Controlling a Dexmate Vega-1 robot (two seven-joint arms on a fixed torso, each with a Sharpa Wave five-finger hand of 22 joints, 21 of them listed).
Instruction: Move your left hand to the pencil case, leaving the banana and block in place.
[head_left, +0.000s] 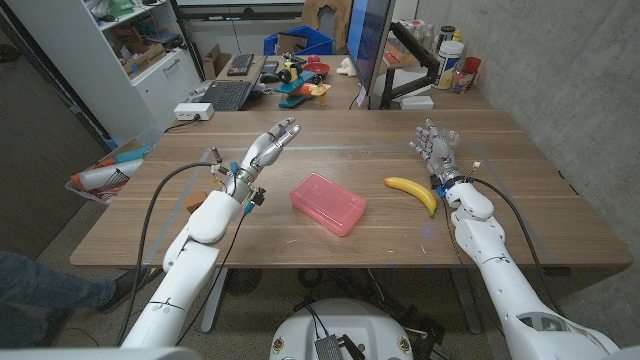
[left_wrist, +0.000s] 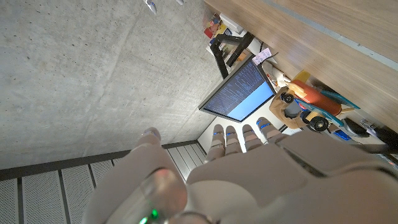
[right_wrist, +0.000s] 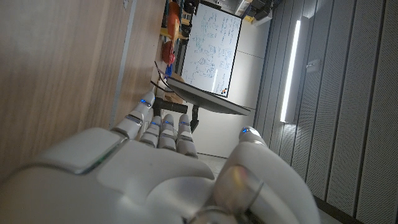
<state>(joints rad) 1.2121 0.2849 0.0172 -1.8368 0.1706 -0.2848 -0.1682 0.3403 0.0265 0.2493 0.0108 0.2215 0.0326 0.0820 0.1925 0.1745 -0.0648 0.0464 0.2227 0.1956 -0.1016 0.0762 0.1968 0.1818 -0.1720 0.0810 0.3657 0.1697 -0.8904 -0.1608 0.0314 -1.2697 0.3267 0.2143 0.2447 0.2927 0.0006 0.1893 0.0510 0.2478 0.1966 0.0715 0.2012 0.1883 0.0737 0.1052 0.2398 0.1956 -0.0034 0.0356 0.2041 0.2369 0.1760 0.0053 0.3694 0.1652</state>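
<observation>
A pink pencil case (head_left: 327, 203) lies near the middle of the wooden table (head_left: 540, 225). To its right lies a yellow banana (head_left: 412, 192). My left hand (head_left: 270, 148) is to the left of the case and farther back, apart from it, fingers straight and spread, holding nothing. A small tan block (head_left: 216, 173) peeks out beside my left wrist, partly hidden. My right hand (head_left: 436, 150) stands just behind the banana with fingers apart and nothing in it. The wrist views show the backs of the left hand (left_wrist: 249, 174) and the right hand (right_wrist: 168, 168), both with fingers extended.
A monitor (head_left: 370, 45) stands at the table's far edge, also seen from the left wrist as a monitor (left_wrist: 239, 90). A laptop (head_left: 225, 95), a power strip (head_left: 192, 110) and toys (head_left: 303, 82) sit at the back left. Bottles (head_left: 455, 55) stand at the back right.
</observation>
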